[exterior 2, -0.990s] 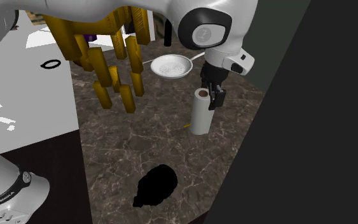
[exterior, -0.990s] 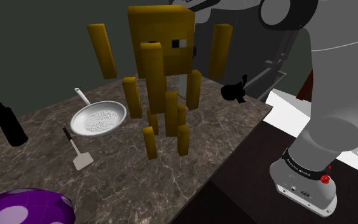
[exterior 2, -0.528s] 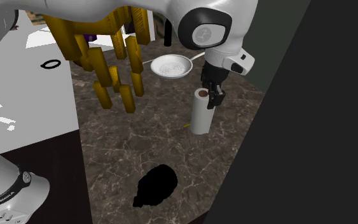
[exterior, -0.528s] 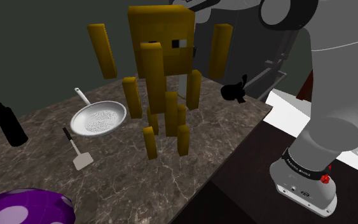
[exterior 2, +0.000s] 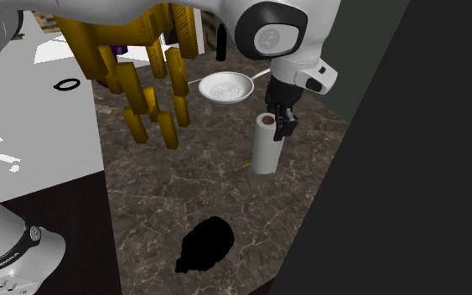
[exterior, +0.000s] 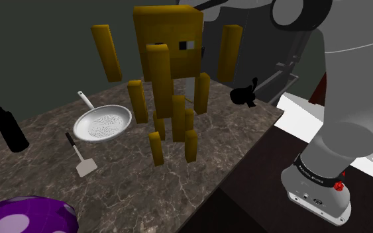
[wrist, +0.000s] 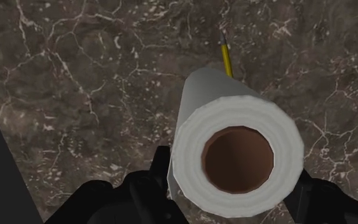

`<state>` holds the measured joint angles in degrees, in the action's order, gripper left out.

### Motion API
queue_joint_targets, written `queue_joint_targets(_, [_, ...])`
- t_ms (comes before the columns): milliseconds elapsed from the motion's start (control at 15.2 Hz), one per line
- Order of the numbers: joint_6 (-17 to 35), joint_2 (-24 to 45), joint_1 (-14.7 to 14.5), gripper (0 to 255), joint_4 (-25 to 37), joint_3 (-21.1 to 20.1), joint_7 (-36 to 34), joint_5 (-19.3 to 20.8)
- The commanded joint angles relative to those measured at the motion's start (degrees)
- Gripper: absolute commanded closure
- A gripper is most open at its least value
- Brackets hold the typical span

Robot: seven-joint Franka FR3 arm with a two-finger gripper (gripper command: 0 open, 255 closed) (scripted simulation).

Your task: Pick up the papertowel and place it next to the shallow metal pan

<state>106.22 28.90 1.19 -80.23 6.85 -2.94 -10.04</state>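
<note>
The white paper towel roll (exterior 2: 266, 149) with a brown core stands upright near the marble counter's edge at the second exterior view's right. My black gripper (exterior 2: 280, 122) is shut on its upper end. In the wrist view the roll (wrist: 234, 124) sits between the fingers (wrist: 161, 167), which press its sides. Whether its base touches the counter I cannot tell. The shallow metal pan (exterior 2: 225, 86) lies further back on the counter. In the shoulder view the pan (exterior: 103, 124) is at the left.
A yellow blocky object with hanging bars (exterior: 168, 59) floats over the counter's middle. A spatula (exterior: 82, 162) and a black bottle (exterior: 9, 129) lie near the pan. A black blob (exterior 2: 204, 245), a purple spotted thing (exterior: 26, 215) and a yellow pencil (wrist: 226, 60) also lie on the counter.
The fingers have closed on the paper towel roll. The hand and the roll's top have since shifted slightly upward in the second exterior view.
</note>
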Motion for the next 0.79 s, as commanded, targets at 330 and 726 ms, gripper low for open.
queue_joint_targets(330, [-4.9,-0.6,0.1,255,4.3,0.1,-0.7,0.2])
queue_joint_targets(726, [-9.5,-0.6,0.3,255,9.0,0.1,-1.2,0.4])
